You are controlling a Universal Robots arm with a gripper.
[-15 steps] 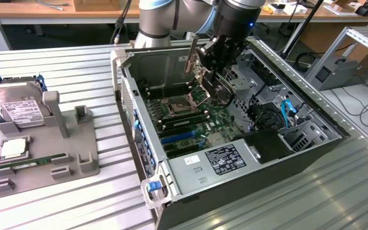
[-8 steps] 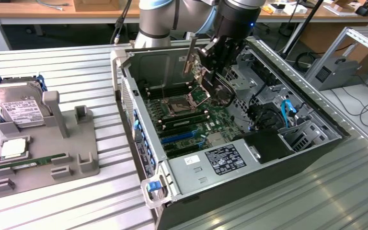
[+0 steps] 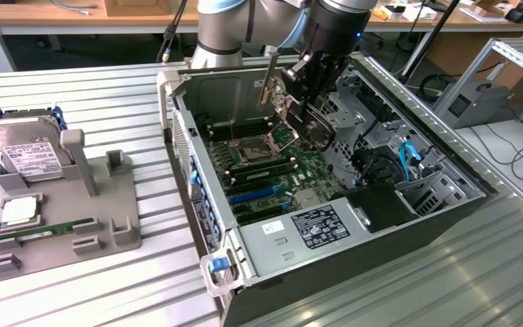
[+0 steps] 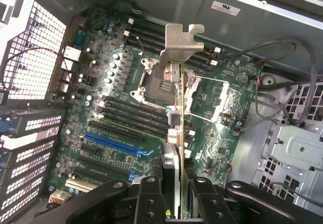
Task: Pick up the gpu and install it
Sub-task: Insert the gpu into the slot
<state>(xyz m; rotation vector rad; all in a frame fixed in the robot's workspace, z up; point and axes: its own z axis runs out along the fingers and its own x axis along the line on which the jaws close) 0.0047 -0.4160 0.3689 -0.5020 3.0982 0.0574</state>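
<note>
My gripper (image 3: 309,87) is shut on the gpu (image 3: 310,127), a thin dark card that hangs above the open computer case (image 3: 271,262). Its silver bracket (image 3: 268,76) stands upright on the side toward the exterior view's left. In the wrist view I look along the gpu (image 4: 176,128) edge-on, with the bracket (image 4: 179,45) at its far end. The two black fingers (image 4: 150,199) press on either side of the card, and the gripper (image 4: 175,204) is centred on it. Below lies the motherboard (image 4: 101,108) with a blue slot (image 4: 113,143).
The case's back wall (image 3: 216,95) and drive cage (image 3: 425,194) flank the motherboard (image 3: 271,170). Loose cables (image 4: 282,82) run beside the board. On the exterior view's left a grey tray (image 3: 107,225) holds a hard drive (image 3: 25,153), a memory stick (image 3: 52,230) and a square chip (image 3: 18,211).
</note>
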